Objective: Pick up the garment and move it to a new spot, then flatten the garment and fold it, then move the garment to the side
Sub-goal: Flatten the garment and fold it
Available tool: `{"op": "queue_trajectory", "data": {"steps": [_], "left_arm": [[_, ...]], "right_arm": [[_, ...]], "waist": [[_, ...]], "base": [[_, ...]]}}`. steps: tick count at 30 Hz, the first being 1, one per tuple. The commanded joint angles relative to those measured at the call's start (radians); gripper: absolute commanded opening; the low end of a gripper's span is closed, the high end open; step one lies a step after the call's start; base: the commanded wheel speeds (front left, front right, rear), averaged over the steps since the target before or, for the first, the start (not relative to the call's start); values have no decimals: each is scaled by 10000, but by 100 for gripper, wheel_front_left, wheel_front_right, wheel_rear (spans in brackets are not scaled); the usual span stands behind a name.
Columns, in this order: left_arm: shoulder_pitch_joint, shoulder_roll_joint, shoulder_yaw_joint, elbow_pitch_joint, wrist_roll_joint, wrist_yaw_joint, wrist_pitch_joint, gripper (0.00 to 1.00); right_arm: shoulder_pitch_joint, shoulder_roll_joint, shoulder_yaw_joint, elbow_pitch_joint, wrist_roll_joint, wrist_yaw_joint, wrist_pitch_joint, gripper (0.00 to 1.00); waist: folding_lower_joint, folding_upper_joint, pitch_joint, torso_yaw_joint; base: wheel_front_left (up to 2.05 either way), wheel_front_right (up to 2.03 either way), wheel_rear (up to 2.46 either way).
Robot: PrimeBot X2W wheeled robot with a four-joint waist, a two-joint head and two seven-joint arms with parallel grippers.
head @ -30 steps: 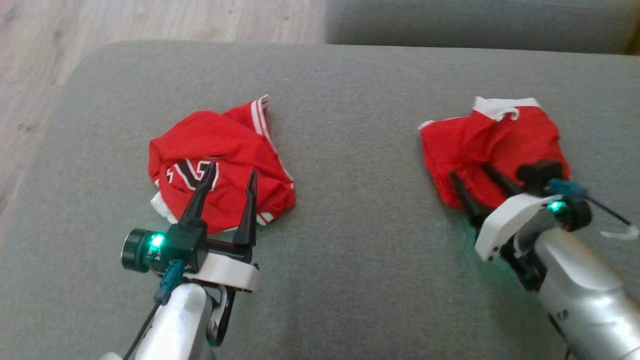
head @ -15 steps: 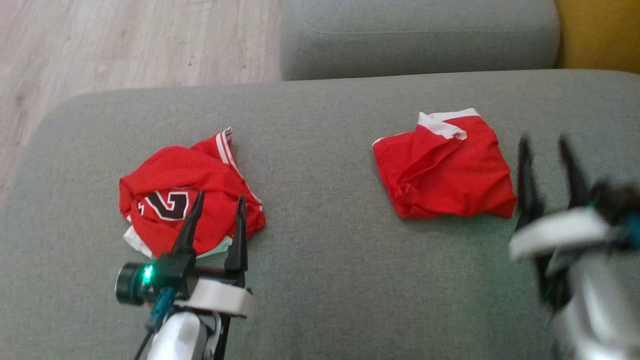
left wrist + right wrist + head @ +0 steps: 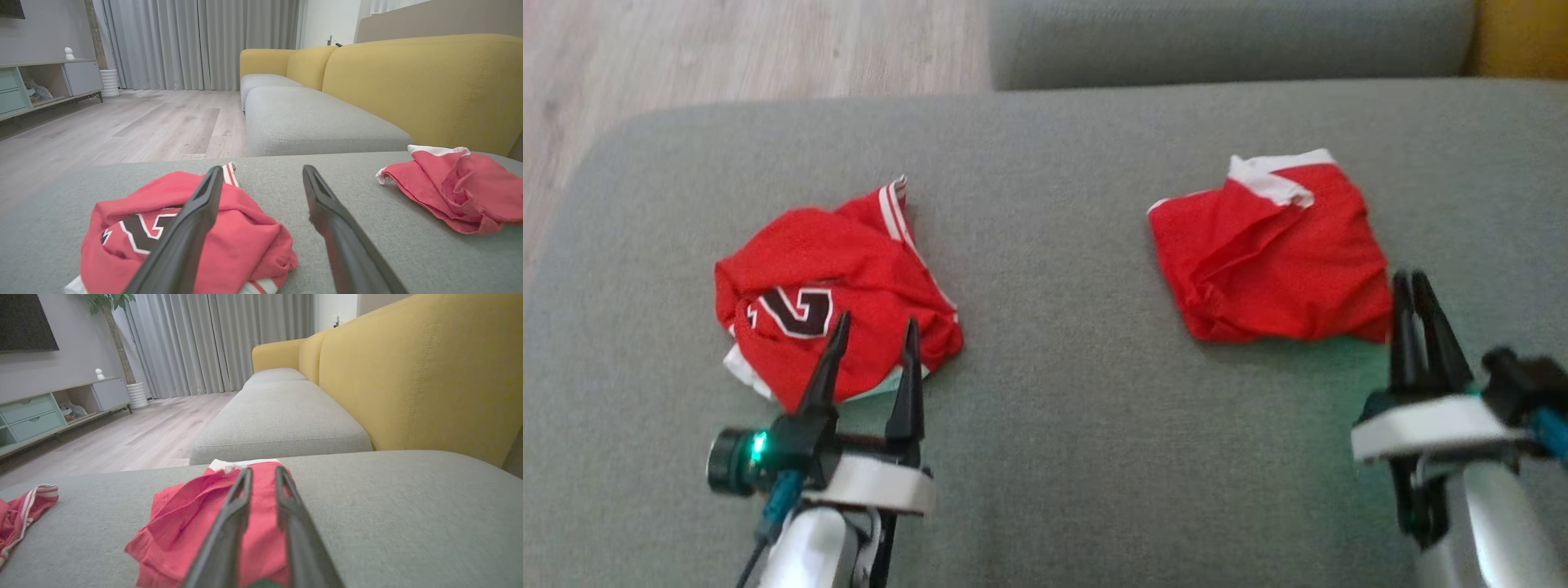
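A crumpled red jersey (image 3: 825, 278) with white trim and a dark number lies on the left of the grey sofa seat (image 3: 1078, 408). My left gripper (image 3: 874, 322) hovers open just in front of the jersey (image 3: 245, 237), its fingers over the near edge and nothing between them. A second red garment (image 3: 1274, 261), folded roughly square with a white waistband, lies to the right. My right gripper (image 3: 1413, 282) stands by its near right corner. Those fingers are drawn almost together with a narrow gap and hold nothing; the right wrist view shows the gripper (image 3: 261, 473) above the red cloth (image 3: 184, 522).
Beyond the seat lies another grey cushion (image 3: 1217, 33), with the yellow backrest (image 3: 429, 81) along the right. Wooden floor (image 3: 727, 41) lies past the seat's rounded far left edge. Bare grey seat separates the two garments.
My right gripper has pulled back off the folded red garment to its near right corner and drawn its fingers together. The head camera shifted. The left gripper stays open by the jersey.
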Motion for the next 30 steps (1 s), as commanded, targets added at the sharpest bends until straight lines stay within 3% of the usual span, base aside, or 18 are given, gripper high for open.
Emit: {"op": "queue_trajectory", "data": {"steps": [1, 8, 16, 30], "left_arm": [[-652, 0, 274, -383, 124, -38, -65, 100], [-1231, -16, 84, -353, 68, -57, -65, 100], [-1597, -20, -225, -297, -190, 47, -65, 100], [-1722, -21, -443, -131, -348, 158, -65, 100]], "right_arm": [[-820, -68, 104, -181, -172, -7, 92, 0], [-2752, -675, -297, 1370, -812, -7, 963, 0], [-4152, -1051, -673, 3874, -1529, -7, 1149, 0], [-5584, -254, 792, 5612, -1616, -7, 163, 0]], "waist": [[-1, 0, 480, 293], [-1, 0, 1349, 873], [-1, 0, 1747, 1304], [-1, 0, 1704, 1554]], "base": [[0, 0, 0], [0, 0, 0], [0, 0, 0], [0, 0, 0]]}}
